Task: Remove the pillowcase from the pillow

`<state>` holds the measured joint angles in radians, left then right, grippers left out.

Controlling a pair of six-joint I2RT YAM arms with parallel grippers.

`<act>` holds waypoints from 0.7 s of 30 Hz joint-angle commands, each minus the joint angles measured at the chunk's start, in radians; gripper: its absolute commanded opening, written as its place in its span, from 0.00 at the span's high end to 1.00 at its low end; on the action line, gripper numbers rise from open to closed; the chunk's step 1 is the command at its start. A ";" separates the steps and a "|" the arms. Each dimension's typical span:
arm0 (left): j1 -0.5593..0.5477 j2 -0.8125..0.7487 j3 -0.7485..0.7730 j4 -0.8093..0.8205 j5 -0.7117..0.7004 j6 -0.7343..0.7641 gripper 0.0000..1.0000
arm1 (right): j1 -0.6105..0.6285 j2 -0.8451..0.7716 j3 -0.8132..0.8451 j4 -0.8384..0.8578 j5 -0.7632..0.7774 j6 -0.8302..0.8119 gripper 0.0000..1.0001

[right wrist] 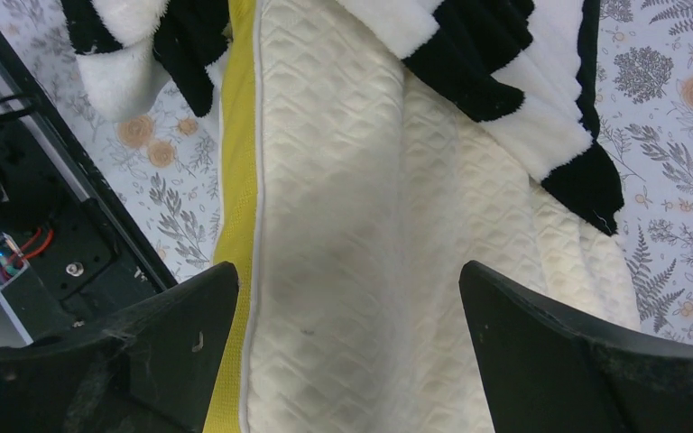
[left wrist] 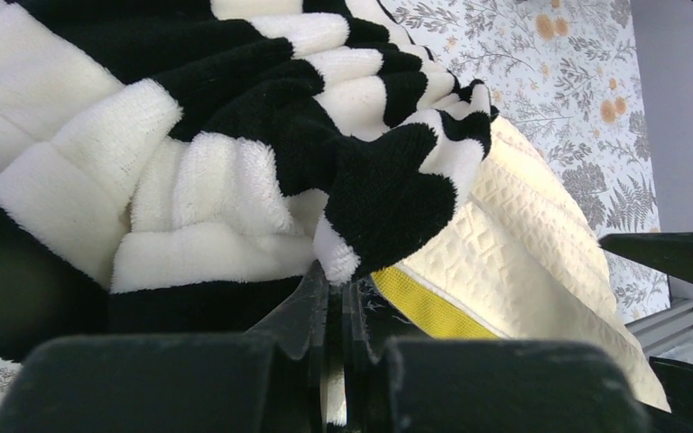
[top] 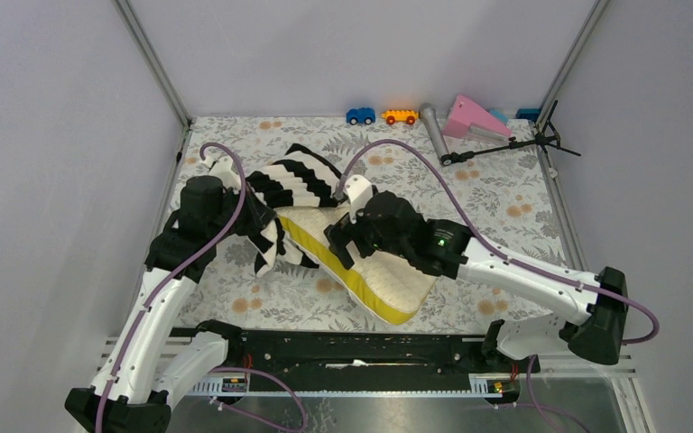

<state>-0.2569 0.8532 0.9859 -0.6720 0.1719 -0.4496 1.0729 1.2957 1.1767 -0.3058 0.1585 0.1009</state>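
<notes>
The black-and-white striped pillowcase (top: 300, 185) is bunched over the far end of the cream-yellow pillow (top: 388, 287), whose near half with its yellow side band lies bare. My left gripper (top: 254, 215) is shut on a fold of the pillowcase (left wrist: 235, 135), which fills the left wrist view above the pillow (left wrist: 523, 234). My right gripper (top: 350, 236) is open, jaws wide apart just above the bare pillow (right wrist: 343, 198), with the pillowcase edge (right wrist: 505, 81) beyond it. I cannot tell if it touches the pillow.
The floral table cloth (top: 505, 198) covers the table. At the far edge lie a blue toy car (top: 360, 115), an orange toy car (top: 400, 116), a grey cylinder (top: 433, 128), a pink wedge (top: 474, 117) and a black tripod (top: 505, 144). A black rail (top: 352, 347) runs along the near edge.
</notes>
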 commanded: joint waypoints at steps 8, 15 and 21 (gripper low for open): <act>0.002 -0.035 0.015 0.072 0.077 0.001 1.00 | 0.097 0.298 0.240 -0.056 0.131 -0.095 0.11; 0.002 -0.046 0.009 0.050 -0.045 -0.001 1.00 | 0.089 0.138 0.053 0.045 0.282 -0.012 1.00; 0.003 -0.030 -0.017 0.045 -0.162 -0.052 1.00 | -0.098 -0.194 -0.141 0.088 0.286 0.108 1.00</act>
<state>-0.2619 0.8322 0.9737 -0.7010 0.1333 -0.4732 1.1057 1.3125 1.1019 -0.2344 0.3450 0.1215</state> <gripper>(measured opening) 0.045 0.043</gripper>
